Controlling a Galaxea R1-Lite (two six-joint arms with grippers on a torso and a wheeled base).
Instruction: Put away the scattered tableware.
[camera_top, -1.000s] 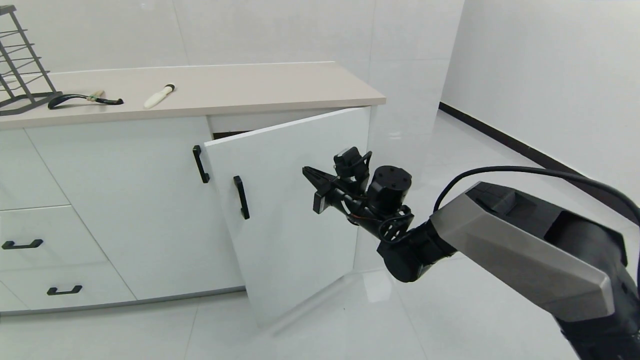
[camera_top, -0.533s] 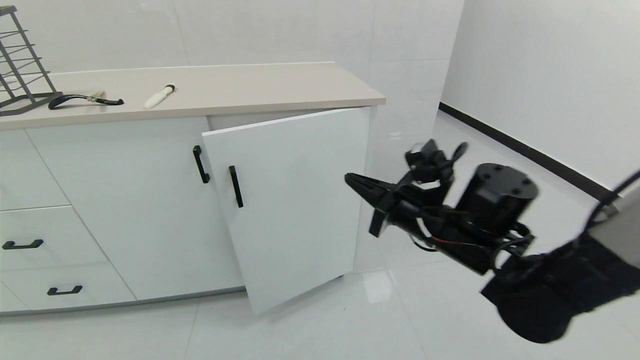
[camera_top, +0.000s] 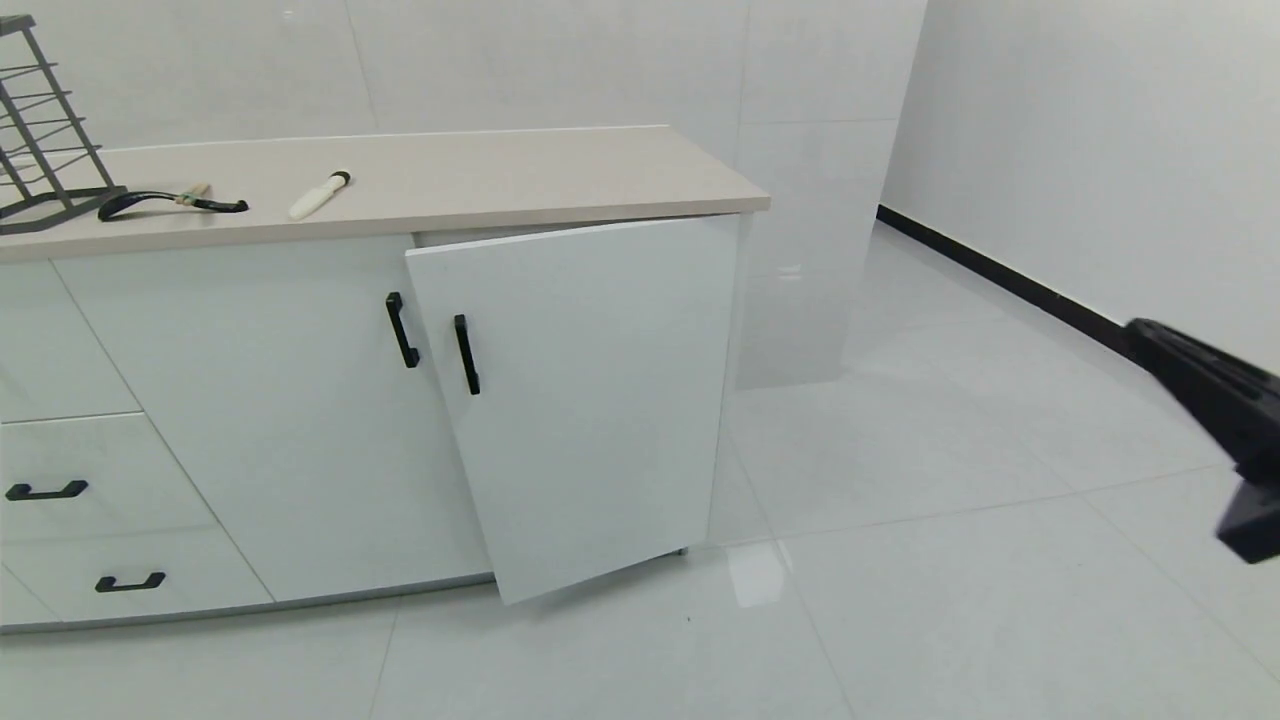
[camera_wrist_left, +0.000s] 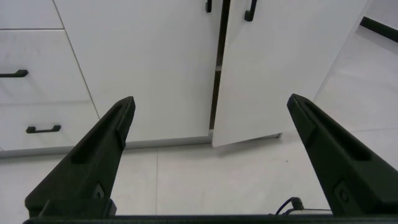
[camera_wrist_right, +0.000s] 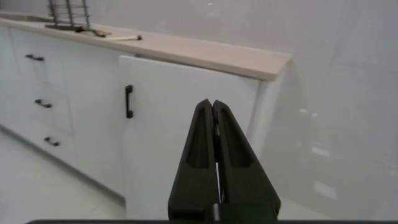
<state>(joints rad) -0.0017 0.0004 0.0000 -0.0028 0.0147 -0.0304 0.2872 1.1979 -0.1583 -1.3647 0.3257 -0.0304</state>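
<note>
On the beige countertop (camera_top: 520, 175) lie a black curved utensil (camera_top: 165, 203) and a white-handled utensil (camera_top: 318, 193). The right cabinet door (camera_top: 590, 390) stands slightly ajar, its black handle (camera_top: 466, 354) next to the neighbouring door's handle. My right gripper (camera_top: 1142, 336) is at the far right over the floor, well away from the door; in the right wrist view my right gripper (camera_wrist_right: 213, 104) is shut with nothing held. My left gripper (camera_wrist_left: 211, 101) is open and low in front of the cabinet, facing the ajar door (camera_wrist_left: 286, 68).
A dark wire rack (camera_top: 40, 130) stands at the counter's left end. Drawers with black handles (camera_top: 45, 490) sit at the lower left. White tiled floor (camera_top: 900, 560) spreads to the right, up to a wall with a black baseboard (camera_top: 1000, 275).
My right arm has pulled back to the right, away from the cabinet door. The door has swung further toward the cabinet.
</note>
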